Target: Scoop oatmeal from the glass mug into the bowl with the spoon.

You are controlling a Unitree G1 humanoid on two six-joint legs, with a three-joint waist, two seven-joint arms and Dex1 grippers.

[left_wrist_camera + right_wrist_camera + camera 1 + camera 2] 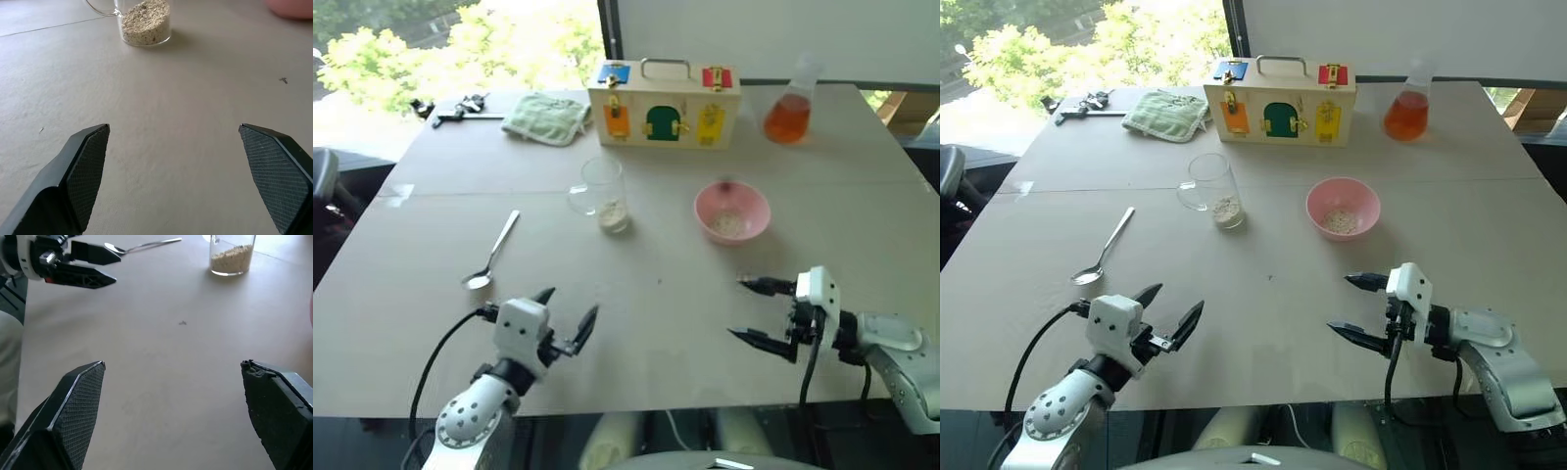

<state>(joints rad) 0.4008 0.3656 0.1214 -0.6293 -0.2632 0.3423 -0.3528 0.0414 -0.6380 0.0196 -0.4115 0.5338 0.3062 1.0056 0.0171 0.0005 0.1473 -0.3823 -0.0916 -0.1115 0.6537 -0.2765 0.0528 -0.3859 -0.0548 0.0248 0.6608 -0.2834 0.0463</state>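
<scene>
1. Spoon (492,253) untouched on table (656,323), left of glass mug (604,194).
2. Oatmeal (613,212) mostly in mug; some already in pink bowl (732,211).
3. Left gripper (570,319) and right gripper (751,310) spread wide, empty, near table's front edge.

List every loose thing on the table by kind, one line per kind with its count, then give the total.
Glass vessels: 2, the glass mug and flask
Bowl: 1
Spoon: 1
Cloth: 1
Latch box: 1
Dark tool: 1
Total: 7
</scene>
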